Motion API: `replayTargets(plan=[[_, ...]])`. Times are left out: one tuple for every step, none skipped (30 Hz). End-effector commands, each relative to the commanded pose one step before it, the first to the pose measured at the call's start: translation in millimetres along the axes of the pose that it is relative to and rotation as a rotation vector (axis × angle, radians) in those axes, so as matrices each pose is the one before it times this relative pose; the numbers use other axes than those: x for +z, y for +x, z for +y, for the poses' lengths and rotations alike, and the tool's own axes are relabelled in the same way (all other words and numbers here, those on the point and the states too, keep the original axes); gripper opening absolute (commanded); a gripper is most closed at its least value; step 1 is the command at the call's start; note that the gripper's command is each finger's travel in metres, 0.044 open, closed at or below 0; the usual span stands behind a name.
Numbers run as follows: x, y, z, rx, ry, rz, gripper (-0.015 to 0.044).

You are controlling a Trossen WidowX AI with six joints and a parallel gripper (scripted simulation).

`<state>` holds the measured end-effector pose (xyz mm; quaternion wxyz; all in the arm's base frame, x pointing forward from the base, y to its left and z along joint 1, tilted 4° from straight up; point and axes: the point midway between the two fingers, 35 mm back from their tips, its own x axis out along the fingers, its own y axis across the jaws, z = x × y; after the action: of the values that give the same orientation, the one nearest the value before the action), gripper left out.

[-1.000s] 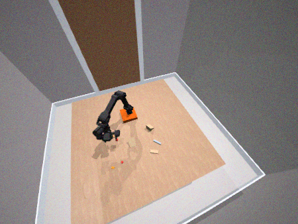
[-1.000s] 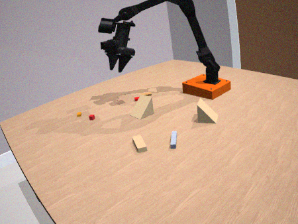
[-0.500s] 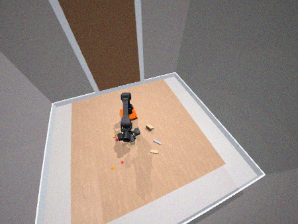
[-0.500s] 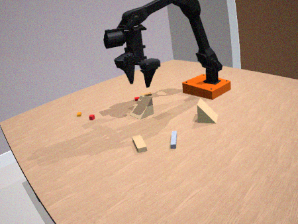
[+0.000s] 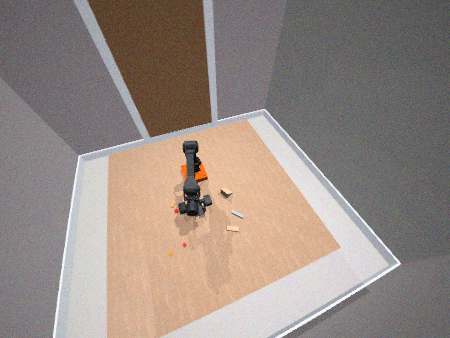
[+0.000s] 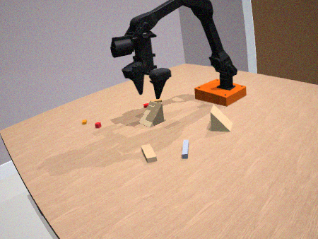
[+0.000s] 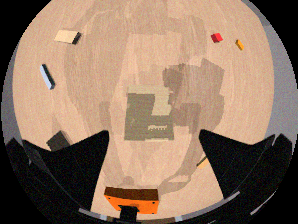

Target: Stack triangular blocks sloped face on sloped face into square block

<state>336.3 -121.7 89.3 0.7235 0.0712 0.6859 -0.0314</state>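
One triangular block point(image 6: 153, 114) point(image 7: 145, 120) stands on the table with its sloped face up, in the arm's shadow; in the top view the arm mostly hides it. The other triangular block point(image 5: 226, 192) point(image 6: 220, 120) point(image 7: 59, 141) stands apart, nearer the orange base, also with a sloped face showing; in the wrist view it is partly behind a finger. My gripper point(image 6: 149, 96) point(image 7: 156, 135) is open and empty, pointing down above the first block, with a gap between the fingertips and the block.
A tan bar point(image 5: 233, 229) point(image 6: 149, 153) point(image 7: 66, 36) and a blue-grey bar point(image 5: 237, 214) point(image 6: 185, 148) point(image 7: 47, 76) lie, in the top view, to the right of the small red cube point(image 5: 184, 245) point(image 6: 97, 125) point(image 7: 216, 37) and orange piece point(image 5: 170, 253) point(image 6: 84, 121) point(image 7: 239, 45). Another red piece point(image 5: 176, 211) point(image 6: 145, 105) lies near the first block.
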Motion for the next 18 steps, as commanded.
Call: replayTargets(plan=[[-0.82, 8.11, 0.30, -0.00228, 0.0036, 0.00757, 0.0440], [0.18, 1.62, 0.08, 0.00002, 0.0000, -0.00001, 0.0440], [0.18, 1.62, 0.08, 0.00002, 0.0000, -0.00001, 0.0440], [0.17, 1.62, 0.08, 0.00002, 0.0000, -0.00001, 0.0440], [0.16, 1.65, 0.09, 0.00002, -0.0001, 0.00000, 0.0440], [0.15, 1.65, 0.09, 0.00002, -0.0001, 0.00000, 0.0440], [0.14, 1.65, 0.09, 0.00002, -0.0001, 0.00000, 0.0440], [0.13, 1.65, 0.10, 0.00002, -0.0001, 0.00000, 0.0440], [0.13, 1.65, 0.10, 0.00002, -0.0001, 0.00000, 0.0440], [0.12, 1.65, 0.10, 0.00002, -0.0001, 0.00000, 0.0440], [0.11, 1.65, 0.10, 0.00002, -0.0001, 0.00000, 0.0440], [0.10, 1.65, 0.11, 0.00002, -0.0001, 0.00001, 0.0440], [0.09, 1.64, 0.11, 0.00002, -0.0001, 0.00001, 0.0440], [0.08, 1.64, 0.11, 0.00002, -0.0001, 0.00001, 0.0440], [0.07, 1.64, 0.11, 0.00002, 0.0000, -0.00001, 0.0440], [0.06, 1.64, 0.11, 0.00002, 0.0000, -0.00001, 0.0440], [0.06, 1.64, 0.11, 0.00002, 0.0000, -0.00001, 0.0440], [0.05, 1.63, 0.11, 0.00002, 0.0000, 0.00000, 0.0440]])
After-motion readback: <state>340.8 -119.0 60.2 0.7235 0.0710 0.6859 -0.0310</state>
